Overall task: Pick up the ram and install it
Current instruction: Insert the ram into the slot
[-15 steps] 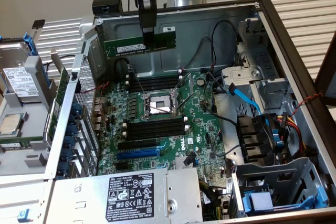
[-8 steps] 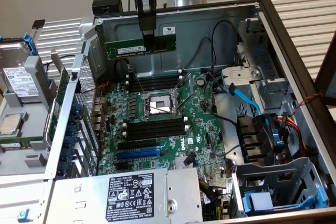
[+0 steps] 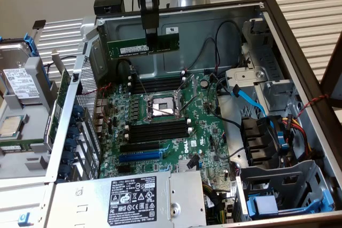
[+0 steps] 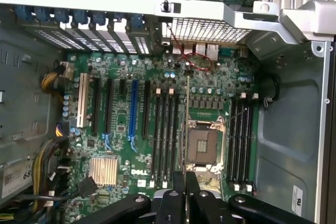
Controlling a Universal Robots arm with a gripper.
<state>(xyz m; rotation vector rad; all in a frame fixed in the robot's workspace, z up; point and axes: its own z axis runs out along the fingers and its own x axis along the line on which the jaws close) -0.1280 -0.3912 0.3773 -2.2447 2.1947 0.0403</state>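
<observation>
Nearest in the exterior view lies the power supply [image 3: 133,196] with its black-and-white label, and at that view's right the drive bay with a blue latch [image 3: 265,205]. Beyond them the motherboard [image 3: 160,126] lies flat in the open case [image 3: 291,41] — the bare CPU socket [image 3: 160,106] sits at its middle, with a bank of black slots [image 3: 158,130] on its near side and another bank [image 3: 157,85] on its far side. A blue cable [image 3: 248,99] runs along the board's edge toward the exterior view's right. Off to that view's left, outside the case, a hard drive [image 3: 21,81] rests on the tabletop.

Farther back and higher, the tool [image 3: 151,34] pinches the ram [image 3: 143,46] by its upper edge. The ram hangs level in the air above the far bank of slots, well apart from the board, white label facing the camera. In the wrist view the ram [image 4: 187,124] shows edge-on as a thin line over the socket — between the two banks.
</observation>
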